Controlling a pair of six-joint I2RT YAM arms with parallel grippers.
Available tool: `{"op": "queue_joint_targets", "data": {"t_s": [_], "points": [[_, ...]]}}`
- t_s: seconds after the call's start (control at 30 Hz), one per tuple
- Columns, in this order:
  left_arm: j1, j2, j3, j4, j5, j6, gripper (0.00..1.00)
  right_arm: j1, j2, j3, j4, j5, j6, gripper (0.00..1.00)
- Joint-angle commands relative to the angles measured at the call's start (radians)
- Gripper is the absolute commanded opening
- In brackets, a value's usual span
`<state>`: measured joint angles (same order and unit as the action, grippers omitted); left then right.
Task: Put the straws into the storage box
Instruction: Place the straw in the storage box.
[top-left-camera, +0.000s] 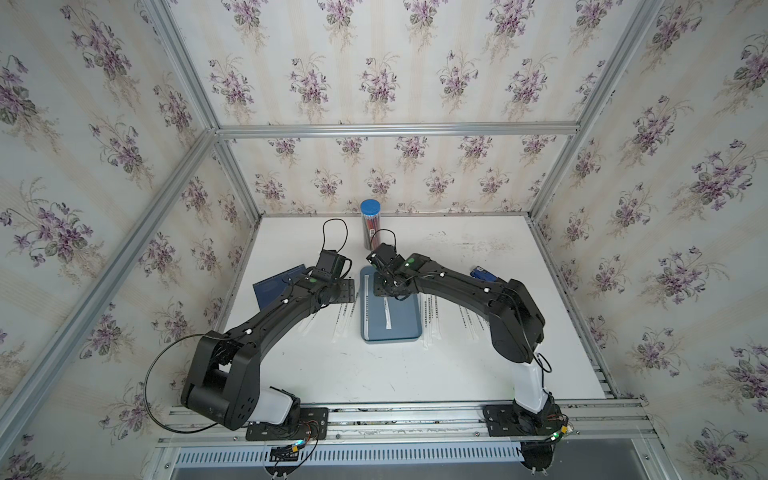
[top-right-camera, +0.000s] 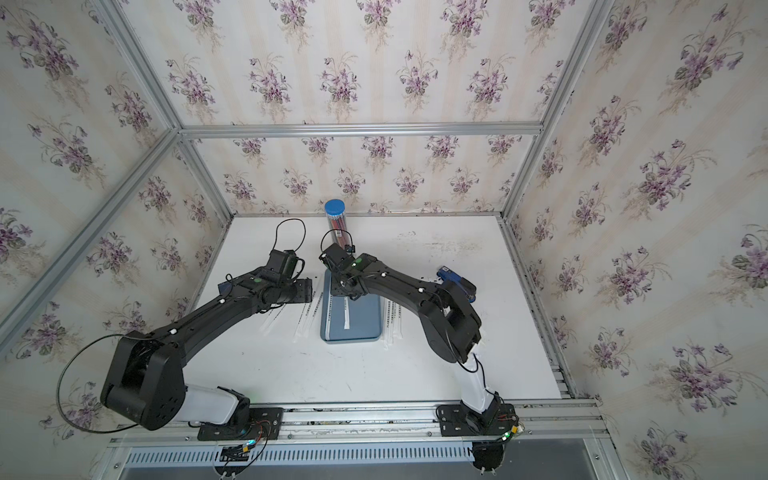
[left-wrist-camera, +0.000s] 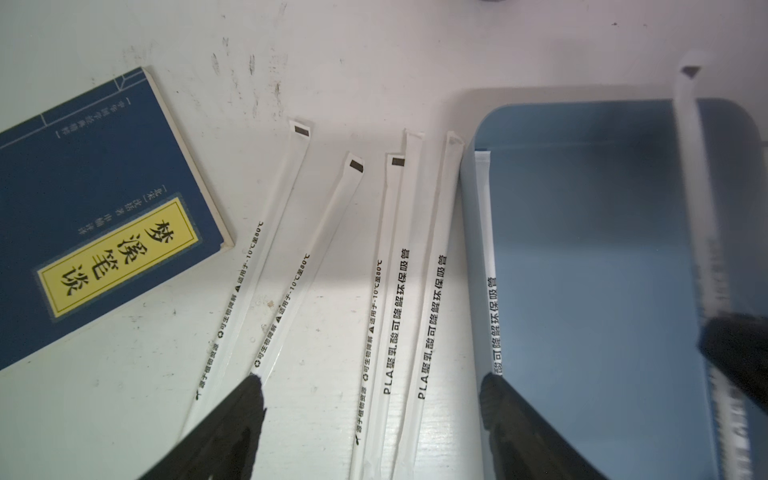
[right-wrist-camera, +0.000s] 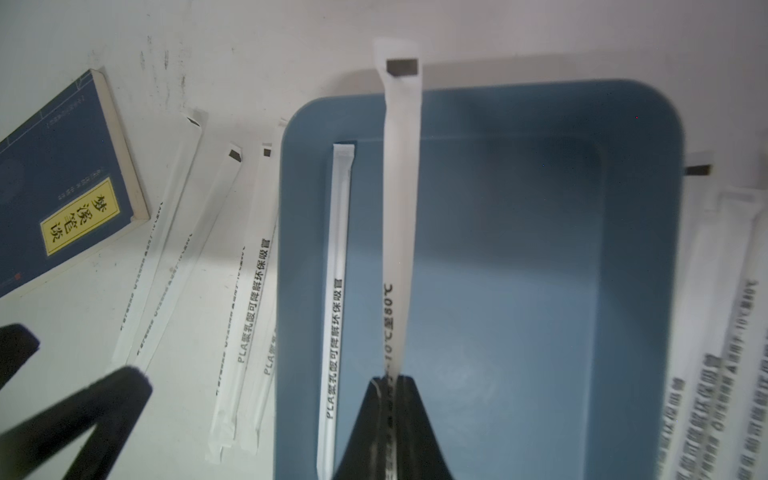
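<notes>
The storage box (top-left-camera: 401, 328) is a shallow blue-grey tray in the middle of the table. One straw (right-wrist-camera: 338, 270) lies inside it along one long wall. My right gripper (right-wrist-camera: 390, 378) is shut on another straw (right-wrist-camera: 401, 208), white with black lettering and a dark tip. It holds that straw lengthwise above the box floor, the tip reaching past the box rim. Several straws (left-wrist-camera: 390, 270) lie on the table beside the box. My left gripper (left-wrist-camera: 372, 379) hangs open over them, one finger above the box wall. More straws (top-left-camera: 428, 324) lie on the box's other side.
A dark blue book (left-wrist-camera: 95, 208) with a yellow label lies on the table beyond the left-hand straws. A clear tube with a blue cap (top-left-camera: 370, 224) stands at the back wall. A small blue object (top-left-camera: 482, 273) sits at the right.
</notes>
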<state>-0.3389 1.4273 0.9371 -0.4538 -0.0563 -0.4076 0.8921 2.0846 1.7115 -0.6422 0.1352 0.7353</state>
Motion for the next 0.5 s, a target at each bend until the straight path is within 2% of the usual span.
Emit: {"op": "queue_joint_targets", "data": {"t_s": [0.0, 0.47], "points": [[0.015, -0.005, -0.014, 0.013, 0.028, -0.012, 0.82, 0.007, 0.059, 0.041, 0.008, 0.002, 0.041, 0.1], [0.027, -0.034, -0.035, 0.032, 0.051, 0.002, 0.82, 0.046, 0.204, 0.098, 0.003, -0.002, 0.09, 0.11]]}}
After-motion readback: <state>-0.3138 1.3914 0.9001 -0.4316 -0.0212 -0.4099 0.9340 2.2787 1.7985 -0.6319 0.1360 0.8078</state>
